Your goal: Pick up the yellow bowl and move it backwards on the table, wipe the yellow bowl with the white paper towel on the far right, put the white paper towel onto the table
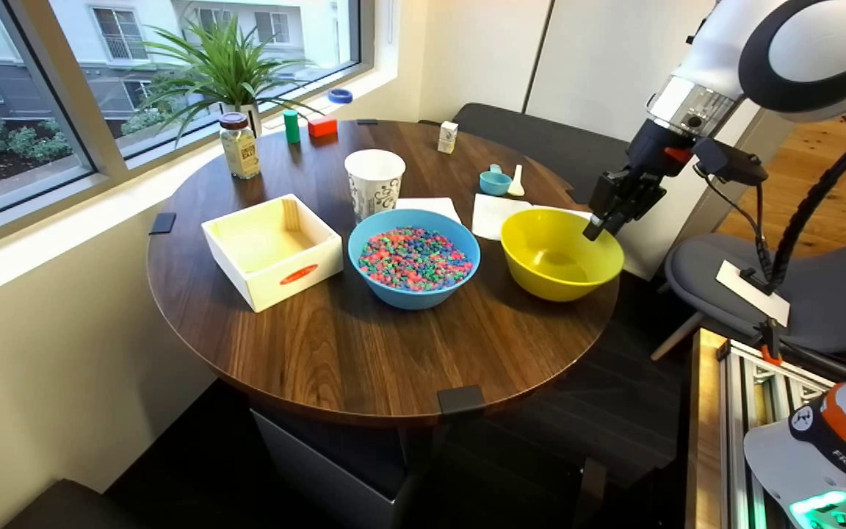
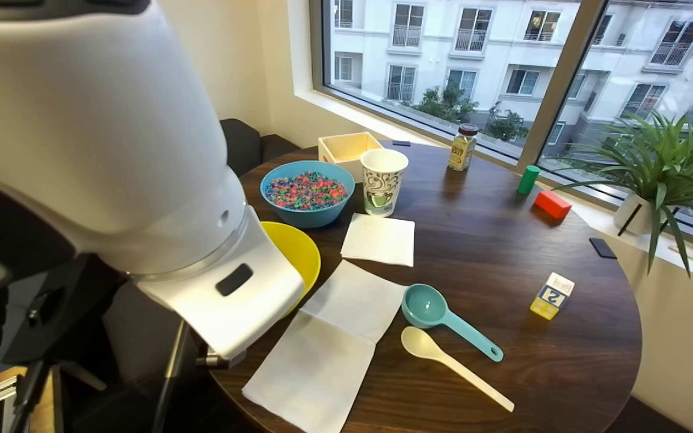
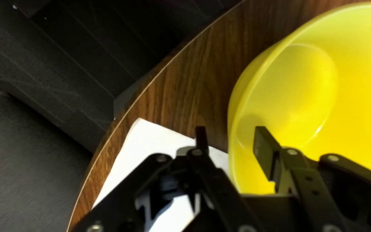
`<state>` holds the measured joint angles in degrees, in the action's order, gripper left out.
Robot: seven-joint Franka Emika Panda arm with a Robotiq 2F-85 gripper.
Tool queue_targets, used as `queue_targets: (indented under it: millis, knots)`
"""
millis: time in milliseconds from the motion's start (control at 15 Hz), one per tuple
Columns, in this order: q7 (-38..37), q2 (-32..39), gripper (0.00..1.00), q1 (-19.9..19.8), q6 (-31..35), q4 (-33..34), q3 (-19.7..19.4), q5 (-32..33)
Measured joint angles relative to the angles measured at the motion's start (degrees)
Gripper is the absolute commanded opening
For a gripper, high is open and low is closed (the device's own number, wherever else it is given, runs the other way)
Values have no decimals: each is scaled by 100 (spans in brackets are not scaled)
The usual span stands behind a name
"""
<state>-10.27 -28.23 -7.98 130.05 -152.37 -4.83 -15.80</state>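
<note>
The yellow bowl stands upright near the edge of the dark round table. In an exterior view the arm partly covers the bowl. In the wrist view my gripper is open, with one finger inside the bowl and one outside; the rim lies between them, and neither finger visibly grips it. My gripper also shows at the bowl's rim in an exterior view; the arm hides it elsewhere. An unfolded white paper towel lies beside the bowl, also in the wrist view.
A blue bowl of coloured bits stands beside the yellow bowl. A wooden box, a paper cup and a folded white napkin are nearby. A teal scoop, a cream spoon and letter blocks lie beyond the towel.
</note>
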Motion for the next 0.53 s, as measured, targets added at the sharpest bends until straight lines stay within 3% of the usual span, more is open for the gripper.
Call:
queue_targets:
  millis: [200, 533]
  knots:
    - [-5, 22, 99, -2, 4, 7, 0, 35]
    - [-233, 15, 100, -187, 118, 161, -9, 234]
